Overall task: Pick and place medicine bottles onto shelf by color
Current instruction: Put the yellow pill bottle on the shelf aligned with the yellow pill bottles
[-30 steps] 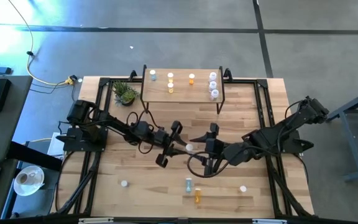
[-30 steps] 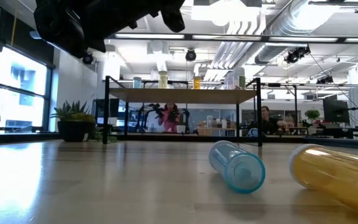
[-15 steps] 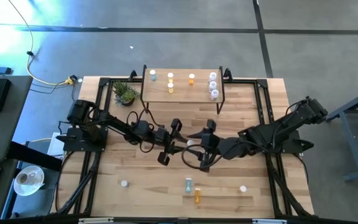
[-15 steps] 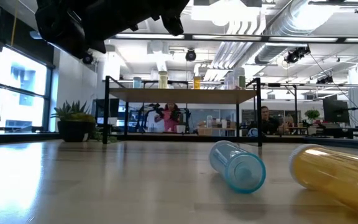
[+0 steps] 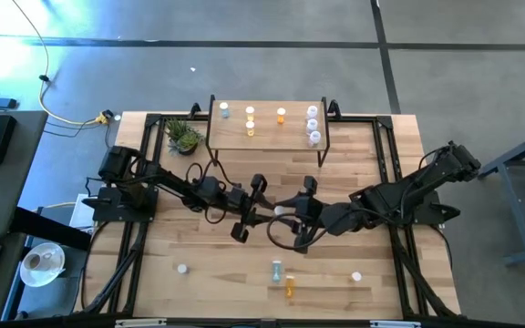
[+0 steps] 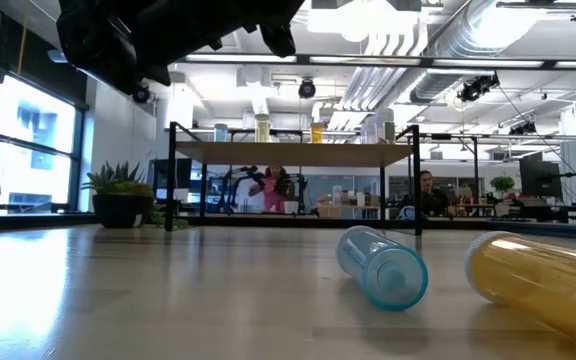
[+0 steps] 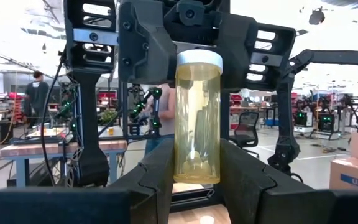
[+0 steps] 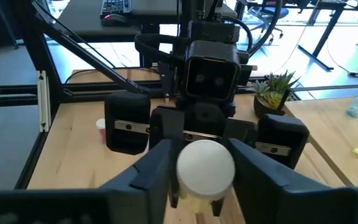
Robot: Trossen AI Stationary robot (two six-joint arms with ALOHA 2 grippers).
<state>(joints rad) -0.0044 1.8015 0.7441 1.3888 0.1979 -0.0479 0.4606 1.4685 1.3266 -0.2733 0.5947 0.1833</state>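
Handover in progress at table centre, bottle held between two grippers.

Left gripper [image 7: 194, 177]: fingers clamped on the lower body of a yellow bottle [image 7: 197, 118]. Seen past the left fingers, the bottle is standing with its long axis running from the left fingers out toward the right gripper, white cap at the far end. In the high view the pair are meeting near the middle of the table, left gripper [image 5: 261, 214] reaching toward 3 o'clock, right gripper [image 5: 292, 212] reaching toward 9 o'clock.

Right gripper [image 8: 204, 168]: fingers are sitting either side of the white cap [image 8: 205, 163], just beside it or touching; I cannot tell whether they are gripping yet. Cap lies dead ahead of the right fingers, so the bottle's axis is in line with the right gripper's reach.

Judgement: the right arm is the taker; the release hinges on its hold at the cap end.

Farther off, at 12 o'clock, the shelf [image 5: 267, 139] is carrying sorted bottles.
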